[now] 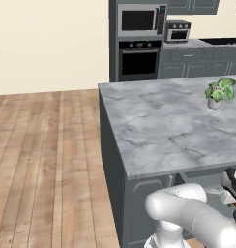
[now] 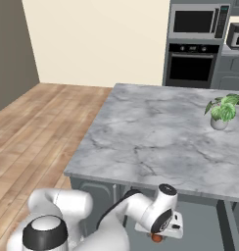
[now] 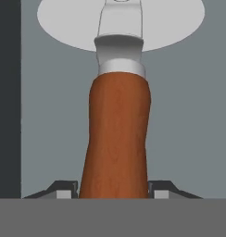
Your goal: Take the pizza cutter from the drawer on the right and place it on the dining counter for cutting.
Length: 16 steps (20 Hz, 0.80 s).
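Observation:
The pizza cutter (image 3: 117,134) has a brown wooden handle, a metal collar and a round steel blade (image 3: 64,23) at its far end. It lies over the grey floor of the open drawer (image 3: 189,115), whose dark wall runs down the left side. My gripper (image 3: 113,190) has a fingertip pressed against each side of the handle, so it is shut on it. In the right base view the gripper (image 2: 158,230) hangs low under the island's near edge, with the brown handle end (image 2: 157,238) just below it. The dining counter is the marble-topped island.
A marble-topped island (image 1: 158,126) with a small potted plant (image 1: 219,93) spreads just above and beyond the hand. Its overhanging edge (image 2: 141,181) sits close over my wrist. An oven and microwave tower (image 1: 138,41) stands at the back. Wooden floor (image 1: 42,160) lies open to the left.

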Tool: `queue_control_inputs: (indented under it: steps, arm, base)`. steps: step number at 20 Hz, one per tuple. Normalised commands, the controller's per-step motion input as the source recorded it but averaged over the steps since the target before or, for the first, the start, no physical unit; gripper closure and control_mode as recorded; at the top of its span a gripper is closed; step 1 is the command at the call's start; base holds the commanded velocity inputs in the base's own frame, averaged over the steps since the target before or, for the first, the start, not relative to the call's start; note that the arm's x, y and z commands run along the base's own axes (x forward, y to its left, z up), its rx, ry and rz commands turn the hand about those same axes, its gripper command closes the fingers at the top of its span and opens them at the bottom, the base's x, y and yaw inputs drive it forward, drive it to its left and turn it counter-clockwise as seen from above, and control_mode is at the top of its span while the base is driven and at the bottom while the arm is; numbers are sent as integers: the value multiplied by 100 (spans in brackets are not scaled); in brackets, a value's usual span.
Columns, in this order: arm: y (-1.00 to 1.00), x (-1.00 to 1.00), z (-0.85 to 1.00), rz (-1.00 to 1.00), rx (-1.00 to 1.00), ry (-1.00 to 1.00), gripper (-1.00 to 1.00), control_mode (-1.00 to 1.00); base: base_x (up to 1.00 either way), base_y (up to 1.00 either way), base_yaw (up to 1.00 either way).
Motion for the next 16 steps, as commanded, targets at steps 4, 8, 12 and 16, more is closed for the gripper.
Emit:
queue_control_inputs:
  steps: [4,8,12,16]
  arm:
    - [-8,-28,56,-15,0,-1,100,-100]
    - [0,-9,80,-7,0,-2,100,-100]
    - [0,0,86,0,0,-3,100,-100]
    - [0,0,81,0,0,-3,100,-100]
  base:
    - [0,0,0]
    - [0,0,0]
    - [0,0,0]
    - [0,0,0]
